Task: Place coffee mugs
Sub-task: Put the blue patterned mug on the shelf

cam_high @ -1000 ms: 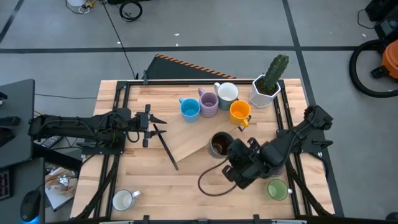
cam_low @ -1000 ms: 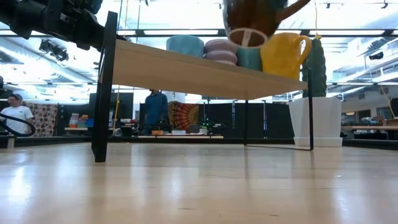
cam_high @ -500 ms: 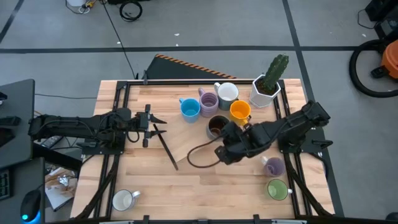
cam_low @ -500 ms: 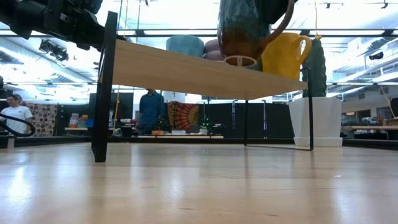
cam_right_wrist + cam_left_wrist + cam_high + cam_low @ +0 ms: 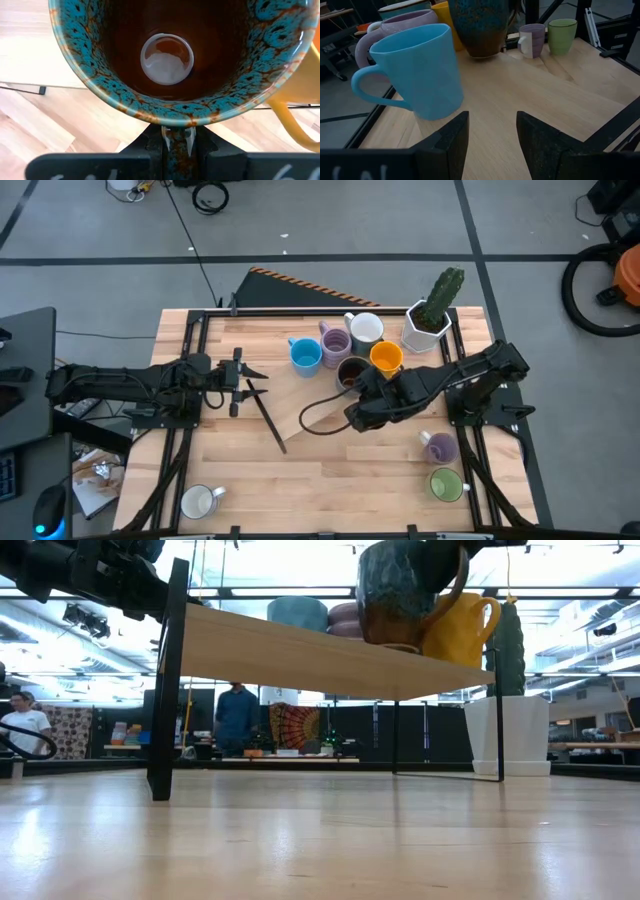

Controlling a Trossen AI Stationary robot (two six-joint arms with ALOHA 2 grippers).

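The brown mug [image 5: 349,374] hangs just ahead of my right gripper [image 5: 368,395], its handle pinched between my fingers, just above the shelf [image 5: 300,650], beside the orange mug [image 5: 385,358]. My left gripper [image 5: 490,140] waits spread near the blue mug [image 5: 305,354].

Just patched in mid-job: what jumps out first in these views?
The right claw is shut on the dark brown mug, holding it at the raised wooden shelf beside the orange mug and lavender mug. The left claw waits open, facing the blue mug.
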